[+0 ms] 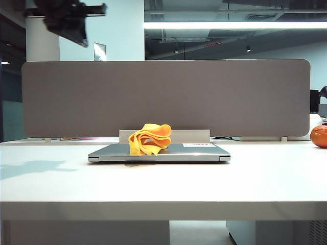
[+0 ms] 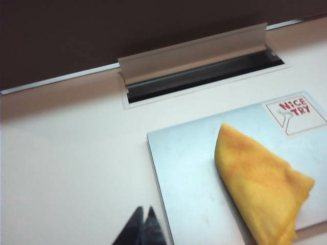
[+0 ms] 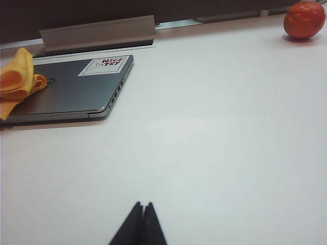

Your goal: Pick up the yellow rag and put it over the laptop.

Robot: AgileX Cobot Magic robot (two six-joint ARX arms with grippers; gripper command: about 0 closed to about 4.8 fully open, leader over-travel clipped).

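Exterior view, left to right: the left arm [image 1: 69, 20] hung high above the surface [image 1: 163, 186], dark against the pale wall and pillar at the upper left corner, its shadow [image 1: 30, 167] falling on the white top below. A grey partition [image 1: 166, 97] stood along the far edge. At the centre lay the closed laptop [image 1: 159, 152], flat, with the rag [image 1: 149, 139] bunched in folds on the left part of its lid; the cloth covered only that part and hung slightly over the front edge, leaving the right half bare with a white sticker [image 1: 199, 145] near the far right corner. Behind the laptop a raised cable flap [image 1: 164, 136] showed. At the far right edge sat an orange fruit [image 1: 319, 136], well apart from the laptop. Left wrist view: the left claw [image 2: 142, 227] was closed and empty, its two dark tips meeting, held above the bare surface [image 2: 71, 168] just beside the laptop [image 2: 194, 173]; the rag [image 2: 260, 189] lay on the lid near the sticker [image 2: 295, 112], apart from the claw. The open cable slot [image 2: 199, 74] lay beyond. Right wrist view: the right claw [image 3: 140, 227] was likewise closed and empty, over open surface [image 3: 214, 143], well apart from the laptop [image 3: 71, 92], the rag [image 3: 18, 81] and the fruit [image 3: 304, 19].
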